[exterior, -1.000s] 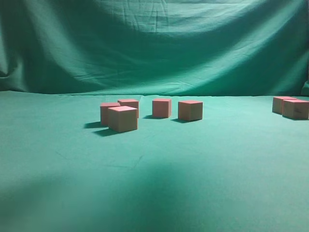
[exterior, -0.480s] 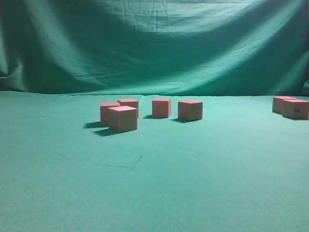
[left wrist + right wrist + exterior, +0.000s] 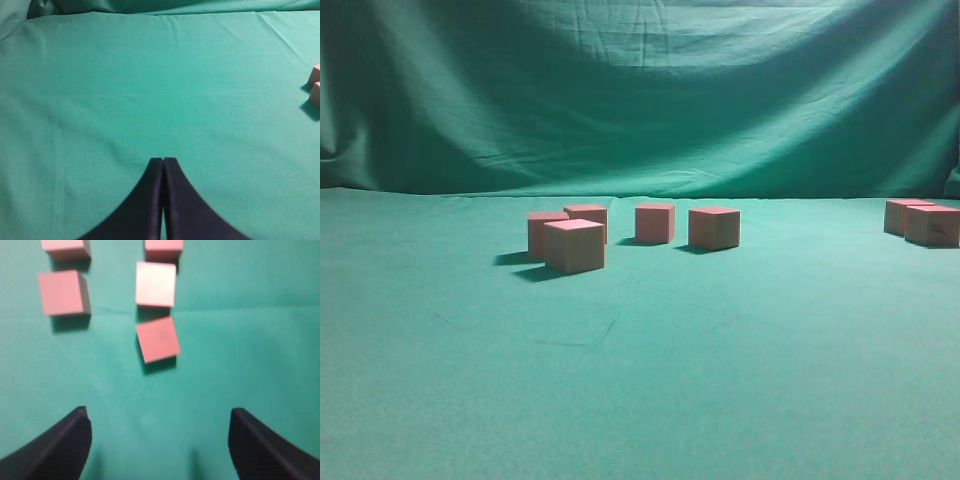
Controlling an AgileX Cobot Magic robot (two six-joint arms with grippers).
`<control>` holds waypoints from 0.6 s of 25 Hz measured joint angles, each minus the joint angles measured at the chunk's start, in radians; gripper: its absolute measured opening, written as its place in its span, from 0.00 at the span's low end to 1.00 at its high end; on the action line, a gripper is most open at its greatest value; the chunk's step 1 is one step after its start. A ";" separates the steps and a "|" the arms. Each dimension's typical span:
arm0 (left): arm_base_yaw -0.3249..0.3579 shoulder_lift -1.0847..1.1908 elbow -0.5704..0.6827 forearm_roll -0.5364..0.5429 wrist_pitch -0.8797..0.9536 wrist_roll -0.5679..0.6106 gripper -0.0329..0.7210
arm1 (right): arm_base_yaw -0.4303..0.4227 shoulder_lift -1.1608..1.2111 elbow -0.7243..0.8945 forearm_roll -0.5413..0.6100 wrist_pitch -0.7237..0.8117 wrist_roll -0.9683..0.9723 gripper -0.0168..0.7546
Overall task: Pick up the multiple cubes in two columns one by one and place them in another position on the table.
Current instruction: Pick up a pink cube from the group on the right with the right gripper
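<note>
Green table [image 3: 240, 340]: cubes [image 3: 157, 339] ahead of spread right gripper [image 3: 160, 440], untouched; left gripper [image 3: 163, 162] pressed together

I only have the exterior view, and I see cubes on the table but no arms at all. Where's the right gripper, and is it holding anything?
Observer: The right wrist view shows the right gripper open and empty over the table.
Operator: What's in front of it?
Observer: The nearest cube lies just ahead between the jaws' line, turned askew to the cubes behind it.
Operator: And the other arm?
Observer: The left gripper is shut on nothing, over bare cloth, with two cubes at the right edge of its view.
</note>
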 joint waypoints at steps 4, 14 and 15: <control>0.000 0.000 0.000 0.000 0.000 0.000 0.04 | -0.001 0.053 0.000 0.000 -0.066 -0.030 0.72; 0.000 0.000 0.000 0.000 0.000 0.000 0.04 | -0.001 0.219 0.000 -0.010 -0.201 -0.042 0.72; 0.000 0.000 0.000 0.000 0.000 0.000 0.04 | -0.001 0.232 0.000 -0.010 -0.209 -0.042 0.72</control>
